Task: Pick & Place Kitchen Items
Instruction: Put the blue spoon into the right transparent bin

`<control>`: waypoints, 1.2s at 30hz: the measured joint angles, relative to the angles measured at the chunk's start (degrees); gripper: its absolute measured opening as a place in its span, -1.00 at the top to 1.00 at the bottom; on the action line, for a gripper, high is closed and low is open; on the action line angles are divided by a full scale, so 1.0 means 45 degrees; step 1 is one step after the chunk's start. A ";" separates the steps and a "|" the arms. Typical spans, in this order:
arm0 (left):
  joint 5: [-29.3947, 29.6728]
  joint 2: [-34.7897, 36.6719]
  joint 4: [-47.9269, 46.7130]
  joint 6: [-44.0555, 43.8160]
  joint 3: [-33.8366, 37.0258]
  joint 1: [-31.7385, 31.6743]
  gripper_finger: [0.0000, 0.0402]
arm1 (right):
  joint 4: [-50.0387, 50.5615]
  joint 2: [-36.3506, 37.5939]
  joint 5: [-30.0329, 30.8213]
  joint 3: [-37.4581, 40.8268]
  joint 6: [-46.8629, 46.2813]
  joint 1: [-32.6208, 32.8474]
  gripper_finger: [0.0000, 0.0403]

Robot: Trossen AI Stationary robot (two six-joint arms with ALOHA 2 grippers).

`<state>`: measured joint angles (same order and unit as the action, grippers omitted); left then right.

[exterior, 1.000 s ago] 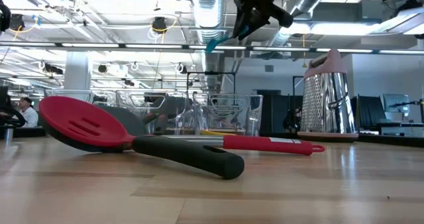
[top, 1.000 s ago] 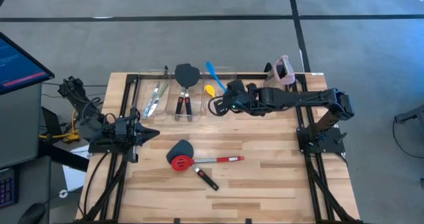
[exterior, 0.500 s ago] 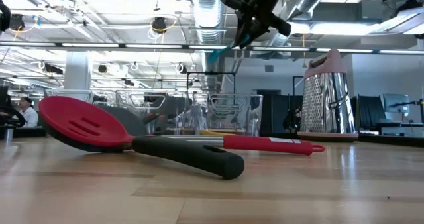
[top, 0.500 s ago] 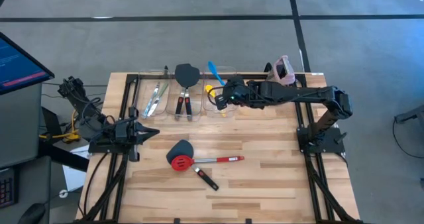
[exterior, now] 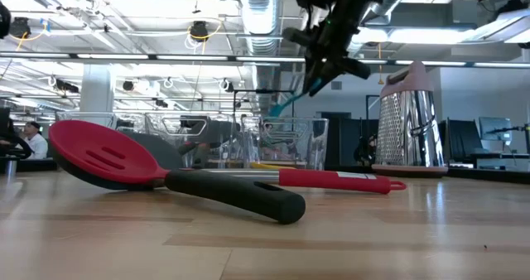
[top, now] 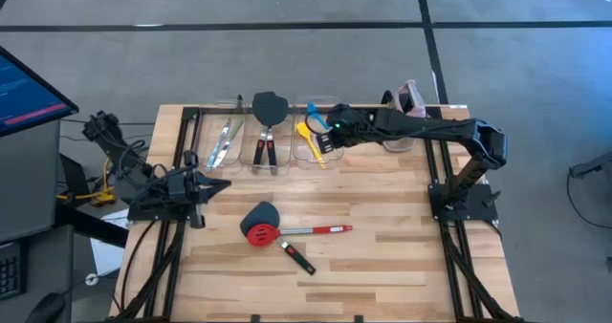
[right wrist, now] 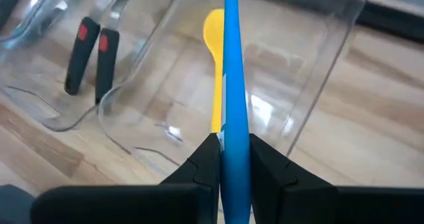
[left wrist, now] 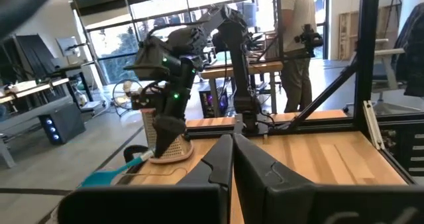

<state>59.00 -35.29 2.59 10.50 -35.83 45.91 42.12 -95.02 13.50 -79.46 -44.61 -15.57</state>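
My right gripper (top: 328,130) is shut on a blue spoon (right wrist: 231,58) above the right clear bin (top: 323,105), where a yellow spoon (right wrist: 214,32) lies. In the low view the blue spoon's free end (exterior: 278,108) is just above the bin's rim. A red slotted spoon (top: 260,233) lies across a dark grey spatula (top: 258,214) at the table's middle. Two more spatulas (top: 268,122) lie in the middle bin, and thin silvery tools (top: 225,137) in the left bin. My left gripper (top: 222,184) is shut and empty at the table's left side. My right gripper pinches the blue spoon's handle (right wrist: 231,141) between its two fingers. The spoon runs on forward past the fingertips, in line with them. It is lifted clear and slants down from the gripper (exterior: 319,79) toward the bin, its free end lowest.
A silvery upright grater with a pink top (top: 409,101) stands close behind my right arm at the far right. Black frame rails run along the table's left, right and far sides. A person stands in the room beyond the table (left wrist: 298,38).
My right gripper has gone toward the table's far edge and down with the blue spoon. The spoon has tipped, its free end dropping from high above the bins to just above the right bin's rim.
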 joint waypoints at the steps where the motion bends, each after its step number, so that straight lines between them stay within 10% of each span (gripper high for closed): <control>1: -0.0005 0.0000 -0.0005 0.0000 0.0000 -0.0046 0.99 | -0.0320 0.0000 -0.0199 0.0143 -0.0018 -0.0016 0.79; 26: -0.0058 -0.0251 0.0013 -0.0095 -0.0005 -0.0494 1.00 | -0.2114 -0.3118 -0.2033 0.0387 -0.0021 -0.0832 0.76; 36: -0.0019 -0.0291 0.0005 -0.0097 -0.0005 -0.0494 1.00 | -0.1453 -0.2936 -0.2450 -0.0557 0.0821 -0.1303 -0.14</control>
<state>58.92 -36.60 2.61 10.07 -35.86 43.68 35.58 -108.24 2.48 -81.96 -40.91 -21.43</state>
